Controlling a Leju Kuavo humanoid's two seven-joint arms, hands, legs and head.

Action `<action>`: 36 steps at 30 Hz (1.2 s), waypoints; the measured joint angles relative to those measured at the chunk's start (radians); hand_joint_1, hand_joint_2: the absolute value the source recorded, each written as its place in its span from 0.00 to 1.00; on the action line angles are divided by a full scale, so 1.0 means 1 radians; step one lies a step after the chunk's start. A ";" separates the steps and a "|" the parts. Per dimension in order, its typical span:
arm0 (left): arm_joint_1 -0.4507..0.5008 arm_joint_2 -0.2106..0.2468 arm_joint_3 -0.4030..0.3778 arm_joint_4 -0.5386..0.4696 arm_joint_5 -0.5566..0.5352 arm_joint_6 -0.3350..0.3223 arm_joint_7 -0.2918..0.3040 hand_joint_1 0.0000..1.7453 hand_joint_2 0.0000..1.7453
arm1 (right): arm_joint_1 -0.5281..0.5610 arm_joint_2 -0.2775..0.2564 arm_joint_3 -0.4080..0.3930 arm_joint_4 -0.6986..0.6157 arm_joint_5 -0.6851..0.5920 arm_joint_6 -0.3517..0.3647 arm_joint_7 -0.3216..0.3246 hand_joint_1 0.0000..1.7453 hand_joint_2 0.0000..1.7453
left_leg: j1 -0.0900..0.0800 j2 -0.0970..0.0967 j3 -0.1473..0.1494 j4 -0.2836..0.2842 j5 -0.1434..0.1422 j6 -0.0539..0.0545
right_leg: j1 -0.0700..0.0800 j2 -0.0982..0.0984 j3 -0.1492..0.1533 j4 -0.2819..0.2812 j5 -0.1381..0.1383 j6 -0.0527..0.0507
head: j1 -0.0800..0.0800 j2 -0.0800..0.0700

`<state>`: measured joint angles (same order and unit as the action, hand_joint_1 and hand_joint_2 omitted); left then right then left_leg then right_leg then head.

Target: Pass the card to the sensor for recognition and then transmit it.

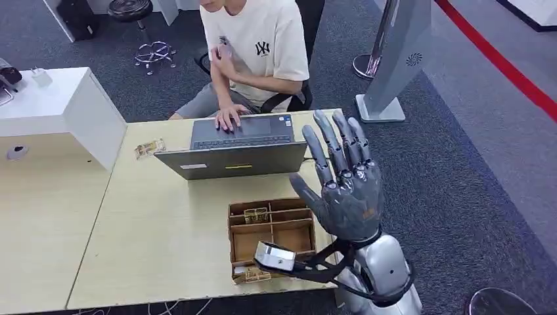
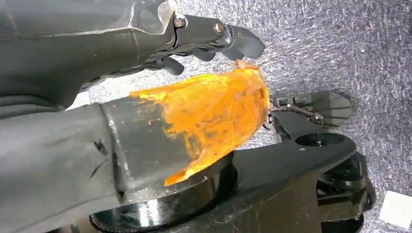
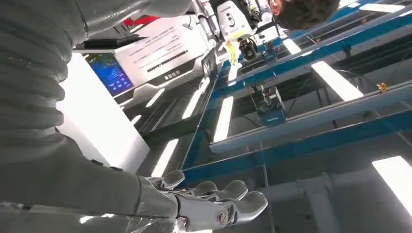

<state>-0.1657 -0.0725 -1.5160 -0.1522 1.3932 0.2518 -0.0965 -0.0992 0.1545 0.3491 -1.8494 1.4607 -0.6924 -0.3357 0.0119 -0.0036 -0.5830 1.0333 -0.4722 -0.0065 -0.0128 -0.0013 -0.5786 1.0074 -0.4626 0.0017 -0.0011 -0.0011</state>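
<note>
Grey right hand (image 1: 345,190) was raised over the table's near right corner, fingers spread and holding nothing.

Cardboard divided box (image 1: 270,237) sat at the near edge of the pale wooden table (image 1: 164,236), just left of that upright hand, palm turned away from the camera; small yellowish cards (image 1: 256,214) lay in its far left compartment, and more lay at its near left corner. Beyond the box, near the far edge, stood an open grey laptop (image 1: 240,147), with a seated person (image 1: 253,52) behind it resting one hand on the keyboard. The left hand (image 2: 204,116) hung low over grey carpet, its thumb smeared orange; whether its dark fingers were curled or apart could not be told.
</note>
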 joint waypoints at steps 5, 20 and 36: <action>0.000 0.000 0.000 0.000 0.000 0.000 0.000 0.00 0.00 | 0.008 0.000 0.001 -0.011 0.000 0.000 0.000 0.00 1.00 | 0.000 0.000 0.000 0.000 0.000 0.000 | 0.000 0.000 0.000 0.000 0.000 0.000 | 0.000 0.000; 0.013 0.006 0.000 0.000 0.052 0.006 -0.027 0.00 0.00 | 0.202 0.060 -0.037 0.047 -0.053 0.000 -0.099 1.00 1.00 | 0.000 0.000 -0.002 -0.001 0.000 0.000 | 0.000 0.000 -0.002 0.000 -0.001 0.000 | 0.000 0.000; 0.017 0.033 0.000 0.006 0.088 0.020 -0.031 0.00 0.00 | 0.116 -0.154 0.191 0.286 -0.166 0.045 0.167 0.34 1.00 | 0.000 0.000 -0.002 -0.001 0.000 -0.001 | 0.000 0.000 -0.002 0.000 0.000 0.000 | 0.000 0.000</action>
<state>-0.1491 -0.0397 -1.5160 -0.1461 1.4813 0.2720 -0.1274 0.0172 0.0001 0.5405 -1.5633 1.2951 -0.6471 -0.1690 0.0122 -0.0035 -0.5851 1.0327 -0.4719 -0.0071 -0.0126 -0.0014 -0.5806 1.0073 -0.4626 0.0014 -0.0011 -0.0011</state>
